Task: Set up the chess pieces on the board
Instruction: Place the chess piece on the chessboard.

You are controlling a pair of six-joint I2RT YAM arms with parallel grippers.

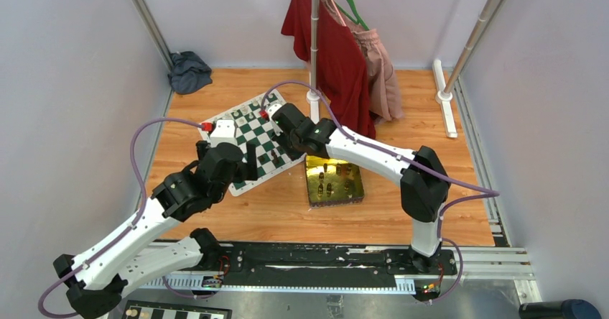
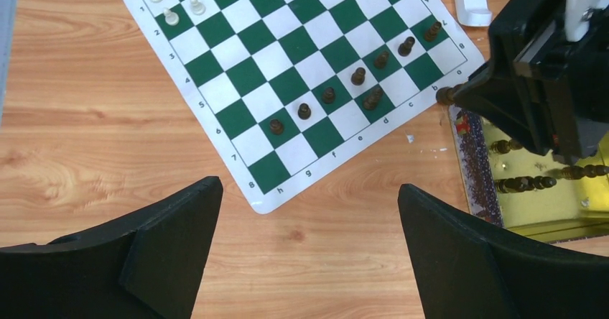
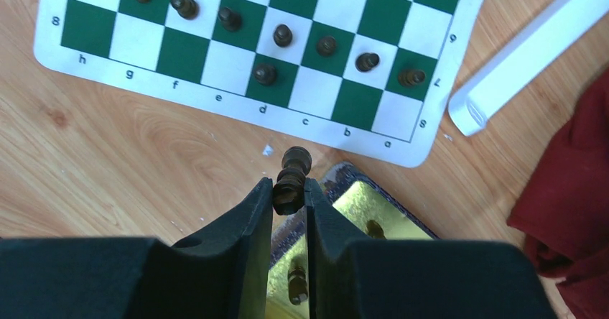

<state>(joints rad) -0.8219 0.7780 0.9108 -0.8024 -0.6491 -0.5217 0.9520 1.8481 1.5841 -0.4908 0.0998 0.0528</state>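
One dark brown chess piece (image 3: 293, 172) clenched in your right gripper (image 3: 289, 193), lower centre, beside the gold tin (image 3: 363, 202) corner, just off the board (image 3: 179, 53) filling the upper frame, eight dark pieces (image 3: 282, 35) standing there, your left gripper (image 2: 309, 190) spread wide, empty.

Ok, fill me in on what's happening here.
The right pincer grips a dark chessman just off a corner of the board, by the edge of the gold tin. Eight dark pieces already stand on the board, a few cream pieces at its far corner. The left pincer hangs open and empty beside the board.
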